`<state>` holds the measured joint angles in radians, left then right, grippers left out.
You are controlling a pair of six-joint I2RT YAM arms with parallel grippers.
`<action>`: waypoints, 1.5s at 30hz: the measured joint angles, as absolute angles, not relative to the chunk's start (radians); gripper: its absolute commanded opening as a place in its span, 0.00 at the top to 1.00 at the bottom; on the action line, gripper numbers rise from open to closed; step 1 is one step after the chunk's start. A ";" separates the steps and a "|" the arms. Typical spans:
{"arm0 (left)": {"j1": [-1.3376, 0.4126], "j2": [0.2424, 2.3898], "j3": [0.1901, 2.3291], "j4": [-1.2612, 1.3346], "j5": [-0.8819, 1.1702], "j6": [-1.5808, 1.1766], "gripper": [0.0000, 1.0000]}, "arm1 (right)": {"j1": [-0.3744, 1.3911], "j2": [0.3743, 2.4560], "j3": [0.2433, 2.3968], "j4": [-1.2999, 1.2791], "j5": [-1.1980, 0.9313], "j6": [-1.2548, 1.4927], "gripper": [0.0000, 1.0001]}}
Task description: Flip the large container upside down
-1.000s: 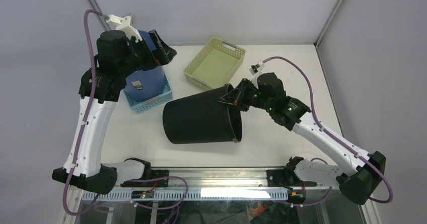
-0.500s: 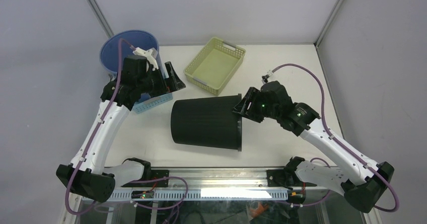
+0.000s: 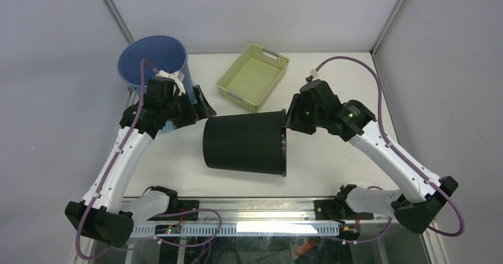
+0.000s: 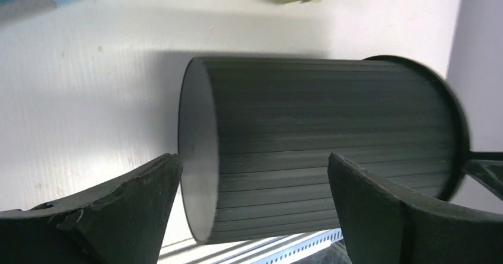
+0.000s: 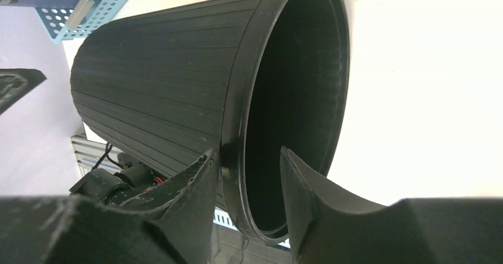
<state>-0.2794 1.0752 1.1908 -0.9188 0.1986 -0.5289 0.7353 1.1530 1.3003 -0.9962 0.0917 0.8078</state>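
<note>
Halfway-ish: black container [image 3: 243, 144] is lying sideways mid-frame, not flipped yet. Right gripper [image 5: 246, 154] is loosely straddling its rim [image 5: 234, 98], jaws parted; left gripper [image 4: 252, 160] is hovering wide open.

One black container [image 3: 243, 142], one blue bucket [image 3: 151, 56], one green basket [image 3: 255, 74], one blue basket [image 5: 59, 21].

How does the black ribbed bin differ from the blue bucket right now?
The black ribbed plastic bin lies on its side, mouth facing right; the blue plastic bucket stands upright, mouth up. The bin sits centrally; the bucket is in the far left corner. Both are round and open-topped.
</note>
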 measured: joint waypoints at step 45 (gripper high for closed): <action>-0.266 1.128 1.114 -0.738 0.523 -0.702 0.01 | 0.685 1.091 1.203 -0.926 0.133 0.844 0.75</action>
